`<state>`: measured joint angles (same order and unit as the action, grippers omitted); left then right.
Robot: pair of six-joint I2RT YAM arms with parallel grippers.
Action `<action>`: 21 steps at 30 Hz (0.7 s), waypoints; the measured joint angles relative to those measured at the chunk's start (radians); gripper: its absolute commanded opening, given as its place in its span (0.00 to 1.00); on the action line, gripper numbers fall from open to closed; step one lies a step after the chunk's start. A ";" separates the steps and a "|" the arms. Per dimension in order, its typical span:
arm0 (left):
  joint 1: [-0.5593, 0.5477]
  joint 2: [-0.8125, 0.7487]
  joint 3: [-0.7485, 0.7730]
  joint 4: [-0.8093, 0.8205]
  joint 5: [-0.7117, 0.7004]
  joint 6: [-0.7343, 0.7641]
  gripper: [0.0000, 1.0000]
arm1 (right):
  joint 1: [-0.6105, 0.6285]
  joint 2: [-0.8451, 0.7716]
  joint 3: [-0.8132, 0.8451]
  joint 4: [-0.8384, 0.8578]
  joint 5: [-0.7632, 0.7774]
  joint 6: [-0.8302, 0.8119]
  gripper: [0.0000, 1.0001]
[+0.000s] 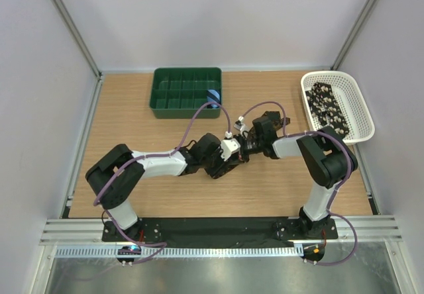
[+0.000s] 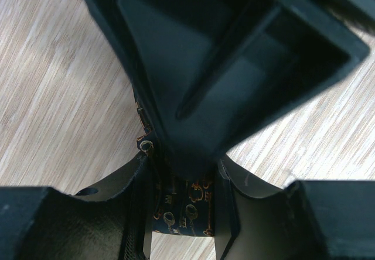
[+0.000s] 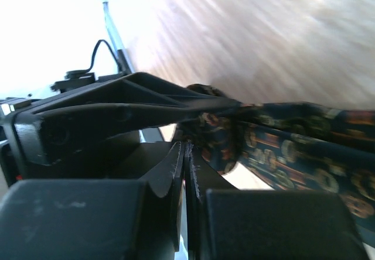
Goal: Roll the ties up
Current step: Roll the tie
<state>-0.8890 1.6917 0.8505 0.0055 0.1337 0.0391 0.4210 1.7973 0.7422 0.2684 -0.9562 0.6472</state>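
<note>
Gripping dark orange-patterned tie [image 3: 293, 154] at mid-worktop [image 1: 132, 122]: left end effector [image 2: 183, 225] clamps fabric between its 2 fingers. Right end effector [image 3: 186, 154] closed, tips pinching same tie right at left's fingers. Black spotted ties [image 1: 328, 105] lie in white basket [image 1: 361, 108], far right.

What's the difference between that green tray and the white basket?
The tray is dark green with solid walls; the basket is white and perforated. The tray is split into compartments; the basket is one open space. The tray holds a small blue roll; the basket holds a spotted tie. Both are open-topped and sit toward the far edge of the table.
</note>
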 measured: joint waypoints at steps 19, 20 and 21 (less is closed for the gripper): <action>-0.024 0.011 0.020 -0.022 -0.004 0.010 0.33 | 0.031 0.086 0.012 0.031 -0.049 -0.024 0.08; -0.027 0.011 0.023 -0.027 -0.010 0.012 0.38 | 0.031 0.087 0.015 0.023 -0.050 -0.035 0.08; -0.031 0.013 0.027 -0.033 -0.016 0.014 0.46 | 0.031 0.087 0.018 0.015 -0.052 -0.045 0.08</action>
<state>-0.9203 1.7042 0.8772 -0.0273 0.1173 0.0532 0.4519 1.8843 0.7601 0.2836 -1.0084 0.6022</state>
